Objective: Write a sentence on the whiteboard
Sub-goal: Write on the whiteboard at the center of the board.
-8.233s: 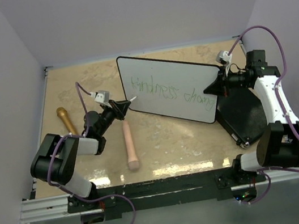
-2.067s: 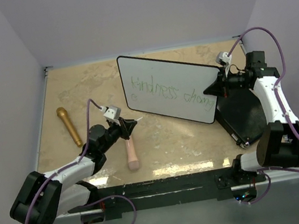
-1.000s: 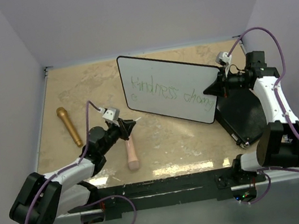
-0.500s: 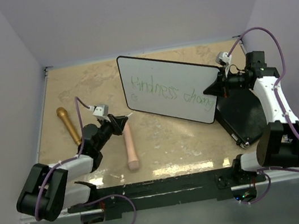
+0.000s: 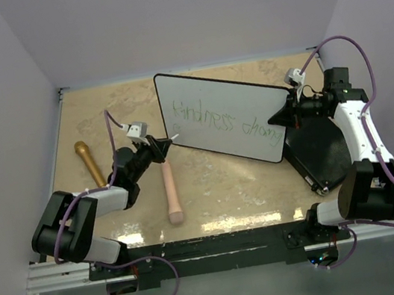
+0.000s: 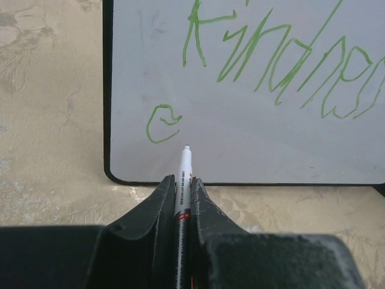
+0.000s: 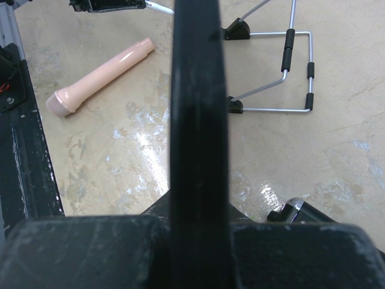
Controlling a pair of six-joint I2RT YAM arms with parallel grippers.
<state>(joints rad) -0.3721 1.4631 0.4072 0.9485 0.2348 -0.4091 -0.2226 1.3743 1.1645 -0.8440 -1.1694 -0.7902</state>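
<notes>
The beige stone-patterned bench [image 5: 94, 119] is carrying everything. The whiteboard [image 5: 237, 95] is standing toward its back, skewed, with its right end nearer the arms, beside the black flat case [image 5: 325, 145].

The right claw [image 5: 287, 112] is clamping narrowly on the board's right rim and seems to be steadying it. The left claw [image 6: 182, 180] is pinching a thin white marker [image 6: 184, 165] and pointing it at the board's lower left corner.

A pink tapered cylinder [image 5: 170, 190] is lying loose just under the left arm.

The sentence [image 6: 277, 66] is sitting in green across the board's upper part. A small green curl [image 6: 161, 123] is starting a second line below it. The marker tip is hovering just under that curl; I cannot tell whether it is touching.

I judge the risks like this. The curl is sitting close to the bottom rim, so the new line could be running off the board. A hard push from the marker could be swinging the board about its clamped edge, smearing the strokes. The arm sweeping low could also be knocking the pink cylinder.
</notes>
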